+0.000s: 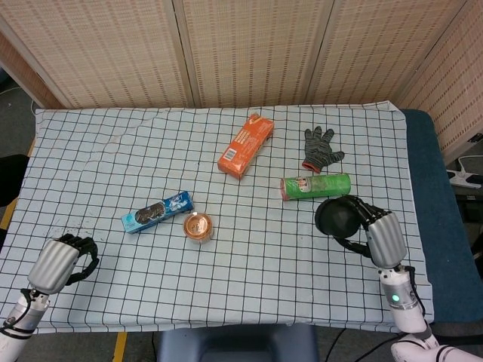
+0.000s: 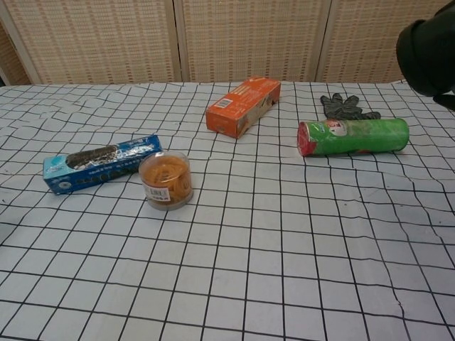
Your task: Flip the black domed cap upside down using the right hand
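At far left, the left hand (image 1: pixel 64 260) hovers with fingers curled on nothing above the gridded cloth (image 1: pixel 113 151). Right of centre lies a glossy green tube (image 1: pixel 315 186). Just in front of it, the right hand (image 1: pixel 373 230) grips the smooth black domed cap (image 1: pixel 339 217), raised above the cloth.

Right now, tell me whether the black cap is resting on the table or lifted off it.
Lifted. The right hand holds the black cap in the air; the chest view shows it high up, to the right of the green can.

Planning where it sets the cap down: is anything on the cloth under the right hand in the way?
Nothing visible. The right hand holds the cap above bare cloth; the green can lies just beyond it.
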Controlling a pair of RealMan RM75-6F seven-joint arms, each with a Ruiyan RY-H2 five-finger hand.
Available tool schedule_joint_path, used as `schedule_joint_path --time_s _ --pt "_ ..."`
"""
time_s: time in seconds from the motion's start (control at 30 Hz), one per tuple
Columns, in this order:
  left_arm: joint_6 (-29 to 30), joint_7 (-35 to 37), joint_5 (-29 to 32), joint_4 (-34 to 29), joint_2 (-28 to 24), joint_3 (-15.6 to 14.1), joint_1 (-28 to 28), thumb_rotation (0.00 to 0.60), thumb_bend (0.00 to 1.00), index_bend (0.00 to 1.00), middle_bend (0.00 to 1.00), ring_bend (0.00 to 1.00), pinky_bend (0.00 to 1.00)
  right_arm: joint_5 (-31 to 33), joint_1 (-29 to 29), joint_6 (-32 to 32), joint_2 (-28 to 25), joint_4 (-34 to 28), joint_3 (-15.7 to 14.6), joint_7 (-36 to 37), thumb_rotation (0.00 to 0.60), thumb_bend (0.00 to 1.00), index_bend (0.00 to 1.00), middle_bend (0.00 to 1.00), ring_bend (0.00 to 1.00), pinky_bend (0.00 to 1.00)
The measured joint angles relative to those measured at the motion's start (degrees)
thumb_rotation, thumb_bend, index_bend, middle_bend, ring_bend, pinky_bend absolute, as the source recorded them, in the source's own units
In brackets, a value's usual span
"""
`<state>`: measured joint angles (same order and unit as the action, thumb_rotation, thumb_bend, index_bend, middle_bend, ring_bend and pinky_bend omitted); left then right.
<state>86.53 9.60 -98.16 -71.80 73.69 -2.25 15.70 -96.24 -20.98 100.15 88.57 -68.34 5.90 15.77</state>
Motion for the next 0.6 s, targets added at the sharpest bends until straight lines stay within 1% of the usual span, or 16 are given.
schedule_joint_path --time_s 0.03,0.13,0.2,0.27,0.33,0.4,0.5,0.53,0.6 --pt "0.0 0.0 0.0 0.0 0.0 0.0 0.0 0.600 0.59 0.34 0.53 0.56 0.52 -0.8 0.0 0.5 0.2 1.0 -0.1 3.2 0.600 0.21 0.67 0.64 0.55 0.74" --pt "0.0 0.0 0.0 0.0 0.0 0.0 0.0 0.600 0.59 0.34 0.53 0.56 0.52 -1.5 0.2 0.2 0.2 2.2 -0.4 7.2 0.600 0.21 0.68 0.64 0.55 0.74" --pt "0.0 0.0 0.0 0.0 0.0 0.0 0.0 0.600 0.59 0.34 0.53 0.56 0.52 -1.2 0.4 -1.0 -0.4 2.1 -0.7 6.9 0.600 0.21 0.69 0.64 0.55 0.74" --pt "-0.1 0.0 0.1 0.0 0.0 0.0 0.0 0.600 0.59 0.34 0.53 0.56 0.52 0.1 0.8 -3.4 -1.4 1.2 -0.8 3.9 0.600 0.21 0.69 0.64 0.55 0.74" --pt "-0.2 0.0 0.1 0.0 0.0 0.0 0.0 0.600 0.59 0.34 0.53 0.56 0.52 1.8 1.2 -5.7 -2.5 -0.2 -0.9 -0.9 0.600 0.21 0.69 0.64 0.55 0.74" --pt "-0.2 0.0 0.1 -0.1 0.0 0.0 0.1 0.600 0.59 0.34 0.53 0.56 0.52 4.2 1.6 -8.7 -3.9 -2.1 -0.9 -9.0 0.600 0.22 0.69 0.64 0.55 0.74" --pt "-0.2 -0.1 0.1 -0.1 0.0 0.0 0.1 0.600 0.59 0.34 0.53 0.56 0.52 9.7 2.2 -13.6 -6.4 -6.2 -0.4 -23.8 0.600 0.22 0.69 0.64 0.55 0.74" --pt "-0.3 -0.2 0.1 -0.1 0.0 0.0 0.1 0.600 0.59 0.34 0.53 0.56 0.52 13.1 2.3 -15.4 -7.3 -8.1 0.0 -30.1 0.600 0.22 0.69 0.64 0.55 0.74" --pt "-0.4 -0.4 0.2 -0.1 0.0 0.0 0.1 0.600 0.59 0.34 0.53 0.56 0.52 18.5 2.3 -18.0 -8.7 -10.8 0.6 -39.6 0.600 0.22 0.69 0.64 0.55 0.74"
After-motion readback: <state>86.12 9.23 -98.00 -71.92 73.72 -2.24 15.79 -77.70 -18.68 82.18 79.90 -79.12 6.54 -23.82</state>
